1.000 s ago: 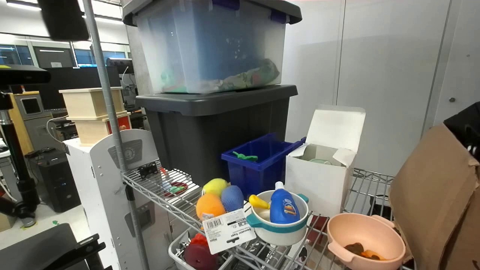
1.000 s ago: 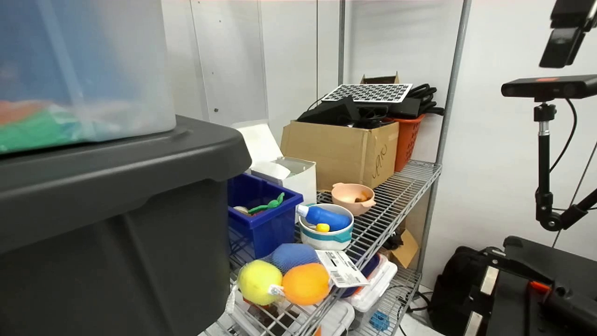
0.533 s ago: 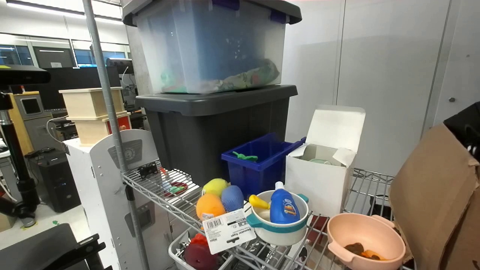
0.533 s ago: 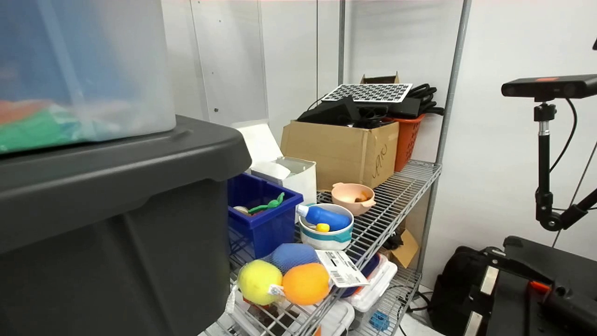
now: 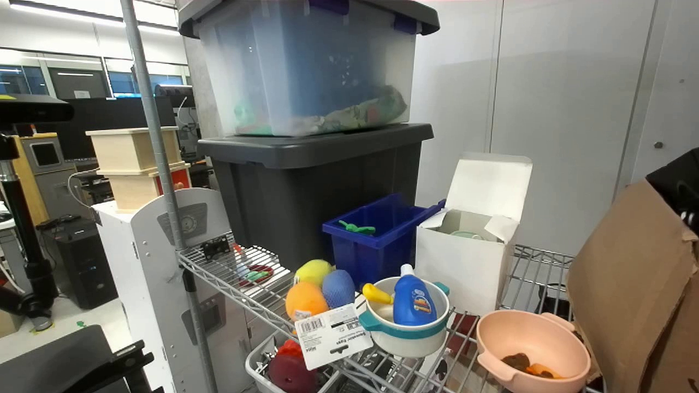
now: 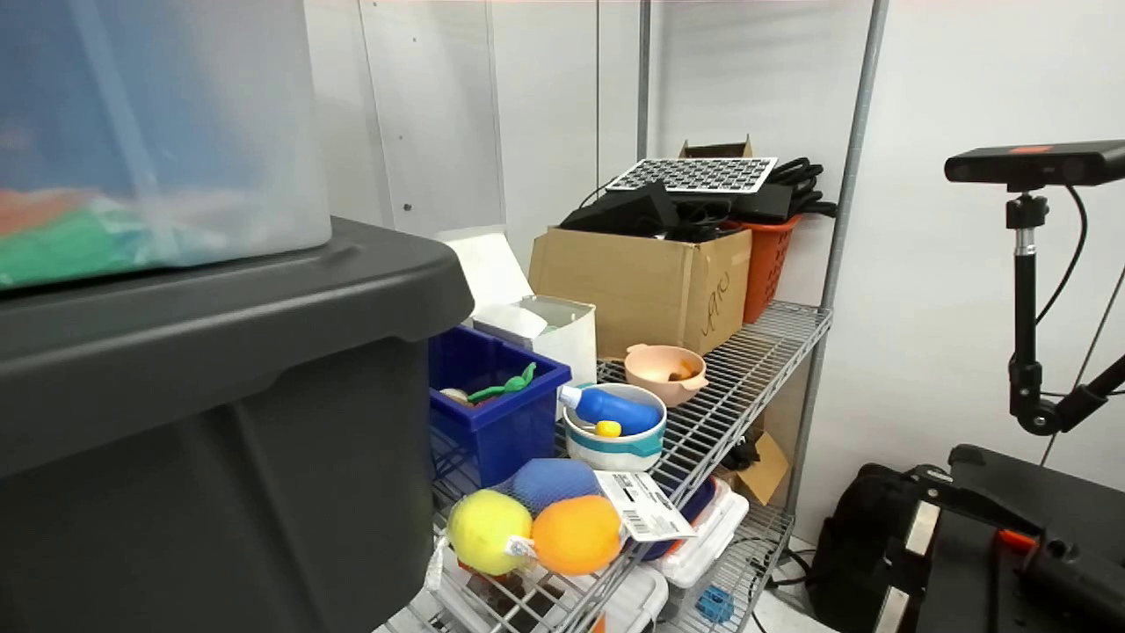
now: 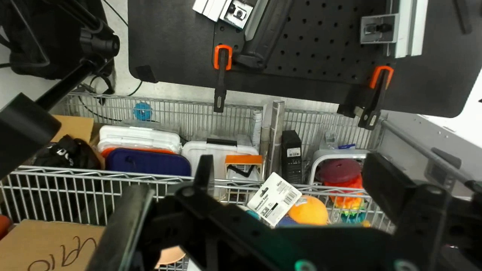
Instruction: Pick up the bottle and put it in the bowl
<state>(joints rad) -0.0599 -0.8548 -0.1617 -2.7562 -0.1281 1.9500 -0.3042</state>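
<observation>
The blue bottle [image 5: 413, 305] leans inside the white bowl with a teal rim, its white cap over the edge; it also shows in an exterior view [image 6: 618, 411]. The orange-tan bowl [image 5: 510, 335] stands beside the white bowl on the wire shelf, with small brown and orange items in it; it also shows in an exterior view [image 6: 650, 367]. A sliver of the tan bowl [image 7: 172, 255] shows in the wrist view, where the bottle is hidden behind the gripper. My gripper [image 7: 295, 176] is open and empty, its fingers wide apart. It is out of view in both exterior views.
The white bowl [image 5: 407, 346] also holds a yellow-handled item. Netted toy balls with a card [image 5: 333, 335] lie beside it. A blue bin [image 5: 360, 256], an open white box [image 5: 464, 267], a cardboard box [image 6: 615, 281] and large dark tote [image 5: 306, 185] border the area. A shelf post [image 5: 155, 131] stands at the edge.
The dark arm and gripper parts at the upper edge of both exterior views have moved out of frame. The bottle and both bowls have not moved.
</observation>
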